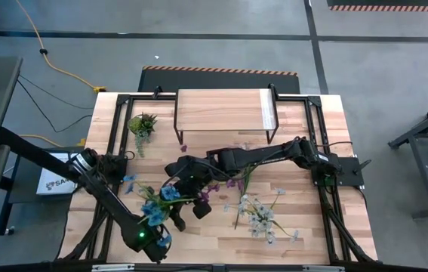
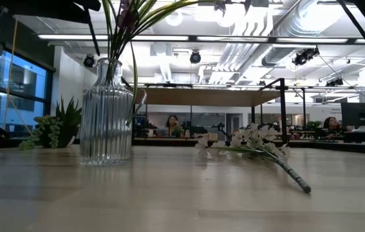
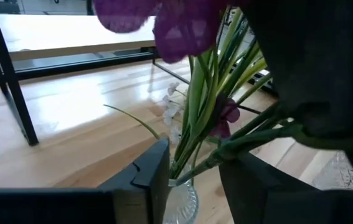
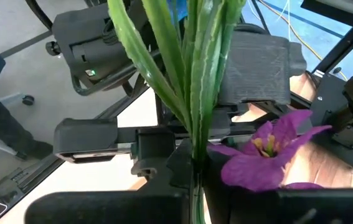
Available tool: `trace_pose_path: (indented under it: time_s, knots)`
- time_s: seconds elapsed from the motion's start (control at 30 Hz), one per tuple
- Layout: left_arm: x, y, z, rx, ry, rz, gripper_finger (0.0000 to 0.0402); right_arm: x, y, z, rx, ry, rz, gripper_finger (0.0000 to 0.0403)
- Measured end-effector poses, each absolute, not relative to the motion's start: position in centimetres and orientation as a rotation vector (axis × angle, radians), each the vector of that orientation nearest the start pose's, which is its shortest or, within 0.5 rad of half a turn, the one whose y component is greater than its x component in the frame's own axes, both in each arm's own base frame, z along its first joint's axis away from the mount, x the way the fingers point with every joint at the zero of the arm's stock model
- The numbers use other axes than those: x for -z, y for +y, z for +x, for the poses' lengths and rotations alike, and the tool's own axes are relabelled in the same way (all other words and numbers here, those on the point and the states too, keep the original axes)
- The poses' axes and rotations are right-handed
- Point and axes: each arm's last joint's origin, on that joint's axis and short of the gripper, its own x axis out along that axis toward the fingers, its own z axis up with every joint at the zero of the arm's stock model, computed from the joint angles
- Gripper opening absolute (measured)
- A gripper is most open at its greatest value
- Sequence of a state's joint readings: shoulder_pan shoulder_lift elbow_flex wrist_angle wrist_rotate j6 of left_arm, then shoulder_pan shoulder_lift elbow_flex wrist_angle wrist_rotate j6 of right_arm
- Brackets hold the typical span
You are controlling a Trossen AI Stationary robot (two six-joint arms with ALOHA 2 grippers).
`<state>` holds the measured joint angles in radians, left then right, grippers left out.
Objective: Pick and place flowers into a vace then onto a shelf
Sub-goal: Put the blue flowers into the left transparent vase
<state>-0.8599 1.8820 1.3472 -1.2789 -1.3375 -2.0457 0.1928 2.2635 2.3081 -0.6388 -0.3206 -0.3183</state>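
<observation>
My right hand (image 1: 198,198) is clenching the green stems of the blue flowers (image 4: 269,152), holding them slanted over the ribbed glass vase (image 2: 106,116) near the middle of the tabletop (image 1: 304,234). My left hand (image 1: 170,204) is hovering just beside it among the blue flowers (image 1: 155,205); whether it is grasping anything I cannot tell. The white flowers (image 1: 257,217) are lying flat on the tabletop to the right. The shelf (image 1: 224,110) is standing at the far edge, the small potted plant (image 1: 142,123) beside it.
</observation>
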Motion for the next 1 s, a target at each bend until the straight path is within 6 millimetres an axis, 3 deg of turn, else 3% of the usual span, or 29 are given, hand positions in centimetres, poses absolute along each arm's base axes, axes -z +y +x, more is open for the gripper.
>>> trace_pose_path:
  time_s: [0.23,0.47,1.0]
  knots:
    - [-20.95,-22.97,23.06,-0.774,0.123,-0.296,0.0125,-32.43,10.66,49.84,-0.588,0.514,-0.265,0.0013]
    - [-20.98,-23.0,23.07,-0.77,0.113,-0.292,0.0046,-32.48,10.51,49.92,-0.574,0.508,-0.269,0.0015]
    - [-20.99,-23.03,23.06,-0.765,0.104,-0.29,0.0045,-32.49,10.57,49.9,-0.585,0.507,-0.261,0.0024]
